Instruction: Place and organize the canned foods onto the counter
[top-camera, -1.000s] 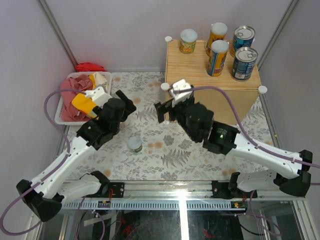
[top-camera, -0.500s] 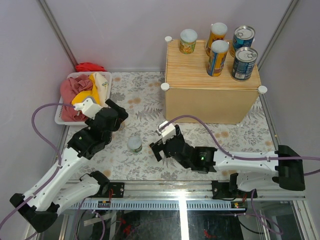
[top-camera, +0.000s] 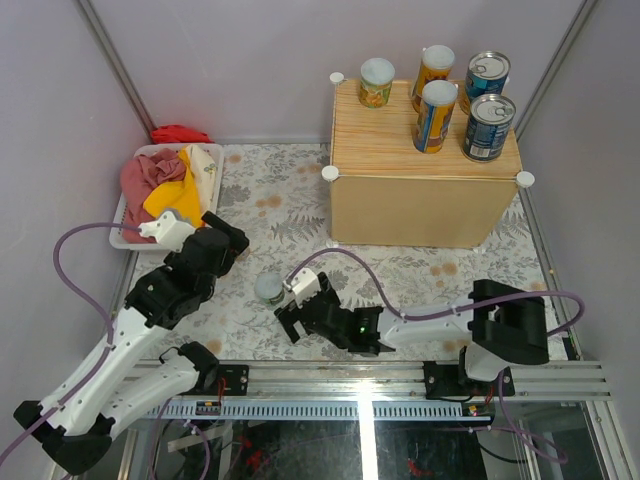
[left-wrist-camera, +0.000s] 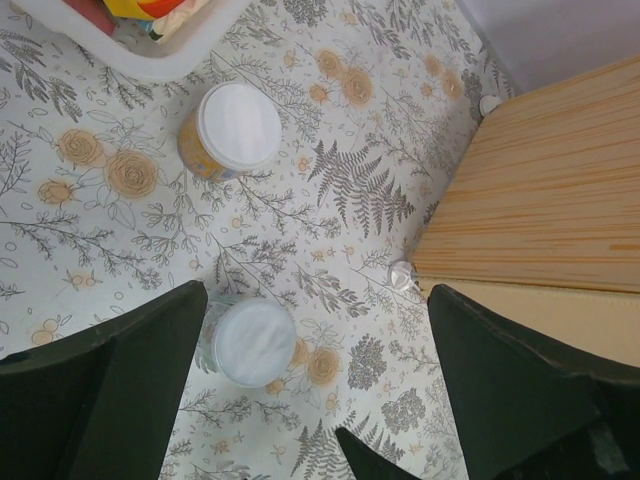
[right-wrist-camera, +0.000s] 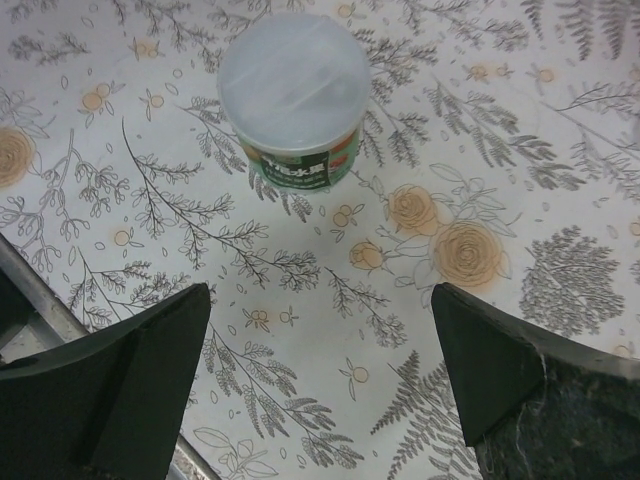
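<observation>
Starting at the left, a white basket (top-camera: 120, 240) is seen on the floral-patterned table (top-camera: 300, 200). A pink-red cloth (top-camera: 140, 180) and a yellow cloth (top-camera: 168, 198) are contained in it, and another red cloth (top-camera: 180, 133) is seen behind it by the wall.

The left gripper (left-wrist-camera: 315, 298) is held above the table just right of the basket, its jaws spread wide with nothing between them. Below it, the left wrist view shows an orange-yellow jar (left-wrist-camera: 230, 130) with a white lid upright near the basket's corner — it is hidden under the arm in the top view.

A pale-lidded can (top-camera: 268, 288) with a green label is stood upright on the table between the two grippers. The right gripper (right-wrist-camera: 320, 290) is held just beside it, jaws fully apart and empty; the can is seen ahead of the fingertips, not between them.

Farther right, the counter (top-camera: 420, 205) is set against the back wall, with white knobs at its corners. Five cans are stood upright on its top:
- a short light-lidded can (top-camera: 377, 82) at the left rear
- a tall orange jar (top-camera: 434, 70) in the middle, with a slim yellow-and-blue can (top-camera: 435, 118) in front of it
- two blue-labelled tins (top-camera: 488, 127) at the right, one behind the other
</observation>
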